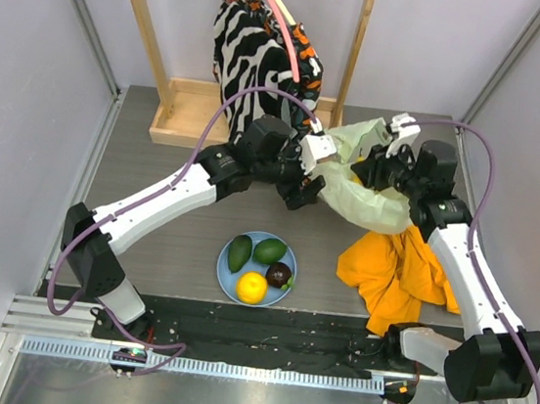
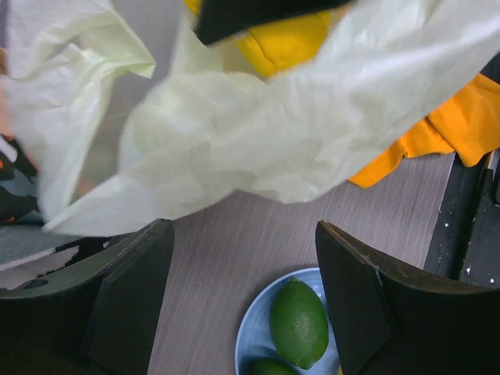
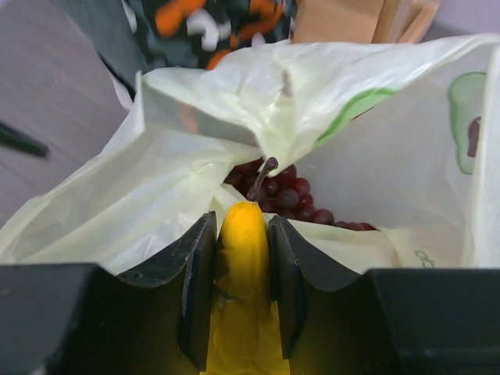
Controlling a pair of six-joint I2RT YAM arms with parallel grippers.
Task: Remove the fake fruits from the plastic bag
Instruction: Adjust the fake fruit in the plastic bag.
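Clamping yellow fruit (image 3: 244, 269), right gripper (image 3: 242, 228) sat at plastic bag (image 3: 187, 180) mouth, dark red grapes (image 3: 287, 195) just beyond. Left gripper (image 2: 242, 234) hung spread apart, empty, just beside bag. Bare table (image 1: 137, 161) lay between bag and plate (image 2: 254, 344) with avocados (image 2: 298, 322); orange cloth (image 1: 394, 272) touched bag's near side.

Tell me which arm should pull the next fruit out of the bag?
The right arm: the right claw pinches a yellow fruit at the plastic bag, while the left claw hangs open beside it.
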